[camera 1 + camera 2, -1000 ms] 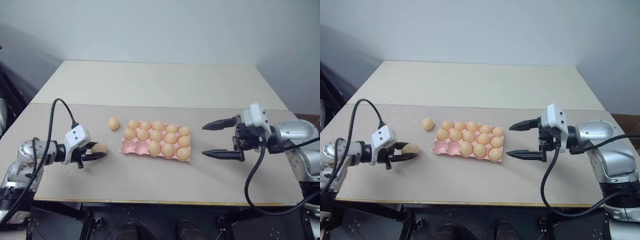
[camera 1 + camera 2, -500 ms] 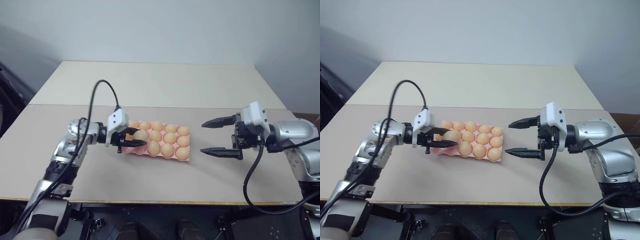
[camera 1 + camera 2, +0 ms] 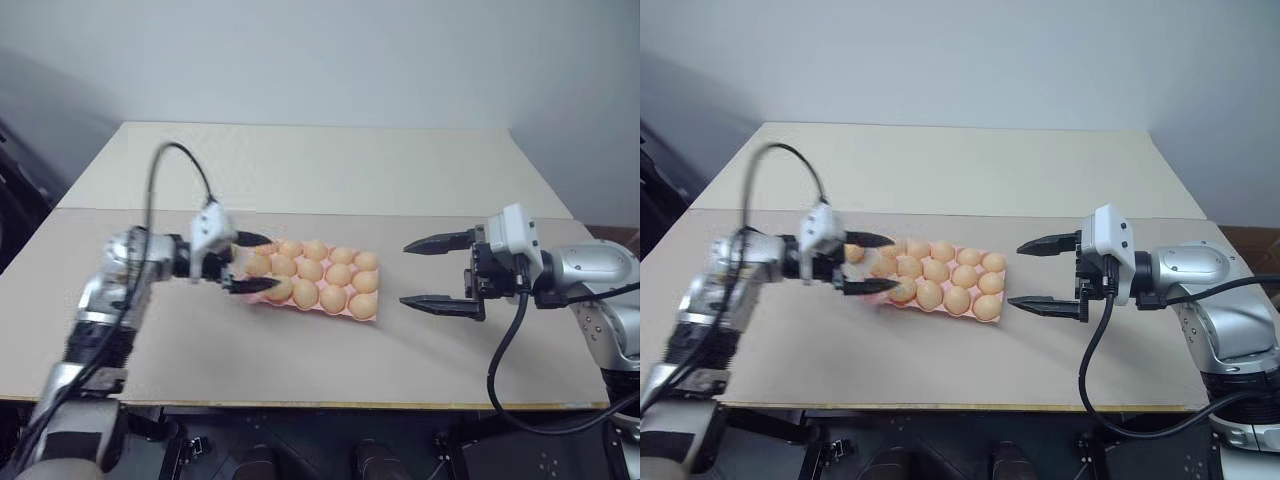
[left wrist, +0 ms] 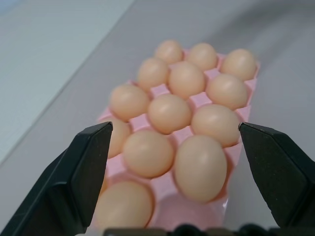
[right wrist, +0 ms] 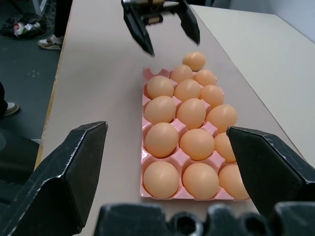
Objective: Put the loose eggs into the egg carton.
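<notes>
The pink egg carton [image 3: 258,296] lies mid-table with eggs [image 5: 191,113] in all cups but its front-left corner. One loose egg [image 5: 194,60] rests on the table just past the carton's left end, below my left gripper [image 3: 258,263]. That gripper hovers open over the carton's left end with nothing between its fingers [image 4: 88,162]. Just by its near fingertip, an egg [image 3: 281,290] sits in the front row. My right gripper [image 3: 406,273] hangs open and empty, a short way right of the carton, pointing at it.
The beige table [image 3: 300,170] stretches wide behind the carton, with a seam running across it. Its front edge [image 3: 300,404] is close below the arms. Dark floor with a person's shoes [image 5: 49,43] lies beyond that edge.
My left gripper carried an egg from the table's left side to the carton's left end, then opened. The egg now sits in the front row. The right arm stayed put.
</notes>
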Controlling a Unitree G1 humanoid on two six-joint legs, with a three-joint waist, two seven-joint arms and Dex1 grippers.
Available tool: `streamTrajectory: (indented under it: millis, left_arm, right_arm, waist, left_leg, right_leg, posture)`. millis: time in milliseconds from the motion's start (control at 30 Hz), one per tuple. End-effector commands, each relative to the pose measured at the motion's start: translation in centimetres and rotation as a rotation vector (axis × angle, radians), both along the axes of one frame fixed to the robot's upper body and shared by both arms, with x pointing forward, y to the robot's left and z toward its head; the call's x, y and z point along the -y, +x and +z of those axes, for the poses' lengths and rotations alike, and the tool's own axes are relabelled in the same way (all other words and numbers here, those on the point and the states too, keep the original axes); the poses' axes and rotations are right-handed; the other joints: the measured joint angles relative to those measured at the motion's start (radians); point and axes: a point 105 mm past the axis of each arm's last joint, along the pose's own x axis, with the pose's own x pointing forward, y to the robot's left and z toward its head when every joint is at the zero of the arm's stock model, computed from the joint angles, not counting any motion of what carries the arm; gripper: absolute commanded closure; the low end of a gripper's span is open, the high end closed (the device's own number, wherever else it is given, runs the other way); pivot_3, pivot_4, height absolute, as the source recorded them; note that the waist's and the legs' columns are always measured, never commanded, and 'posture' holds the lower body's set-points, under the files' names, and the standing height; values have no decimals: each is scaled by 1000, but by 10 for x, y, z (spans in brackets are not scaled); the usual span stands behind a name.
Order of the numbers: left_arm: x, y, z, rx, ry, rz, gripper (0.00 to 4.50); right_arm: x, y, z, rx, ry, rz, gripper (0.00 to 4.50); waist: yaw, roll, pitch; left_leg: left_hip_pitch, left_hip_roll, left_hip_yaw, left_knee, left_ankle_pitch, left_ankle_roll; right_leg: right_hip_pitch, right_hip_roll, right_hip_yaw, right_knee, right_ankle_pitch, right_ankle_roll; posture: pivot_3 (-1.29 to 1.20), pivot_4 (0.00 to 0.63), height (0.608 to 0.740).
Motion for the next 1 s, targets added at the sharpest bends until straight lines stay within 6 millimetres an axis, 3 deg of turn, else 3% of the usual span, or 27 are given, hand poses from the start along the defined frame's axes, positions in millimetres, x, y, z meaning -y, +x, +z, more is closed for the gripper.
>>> streamTrajectory:
  millis: [33, 167, 300, 433, 533, 867, 1000]
  left_arm:
    - [-31, -27, 25, 36, -49, 29, 33]
    - [-65, -51, 29, 17, -38, 114, 33]
    - [-102, -76, 19, -23, -3, 247, 33]
    - [-115, -96, 12, -44, -49, 331, 33]
    - [-113, -103, 7, -49, -67, 359, 33]
    - [-105, -97, 10, -40, -84, 345, 33]
    - [-104, -66, 4, -10, -87, 428, 33]
  right_arm:
    - [2, -4, 10, 40, 9, 20, 0]
    - [3, -2, 8, 34, 4, 27, 0]
    - [7, -2, 5, 24, -1, 21, 0]
    - [11, -2, 2, 10, -7, 8, 0]
    - [11, -4, 2, 14, -10, 6, 0]
    - [11, -5, -1, 17, -15, 5, 0]
    - [11, -5, -2, 20, -21, 3, 0]
  waist:
    - [-4, 0, 0]
    - [1, 0, 0]
    - [8, 1, 0]
    - [12, 1, 0]
    - [17, 1, 0]
    - [11, 1, 0]
    - [15, 1, 0]
  left_leg:
    - [0, 0, 0, 0, 0, 0]
    - [0, 1, 0, 0, 0, 0]
    - [0, 1, 1, 0, 0, 0]
    - [0, 1, 1, 0, 0, 0]
    - [1, 1, 2, 0, 0, 0]
    - [1, 1, 2, 0, -1, 0]
    - [3, 1, 2, -1, -1, 0]
  right_leg:
    - [0, 0, 0, 0, 0, 0]
    - [0, 0, 0, 0, 0, 0]
    - [0, 0, -1, -1, 0, 0]
    - [0, 0, -1, 0, 0, 0]
    - [0, -1, -1, 0, 0, 0]
    - [0, 0, 0, -1, 0, 0]
    - [1, 0, 0, 0, 0, 0]
  posture:
    - [0, 150, 740]
    - [0, 150, 740]
    - [0, 150, 740]
    - [0, 150, 740]
    - [0, 150, 740]
    - [0, 150, 740]
    - [0, 150, 740]
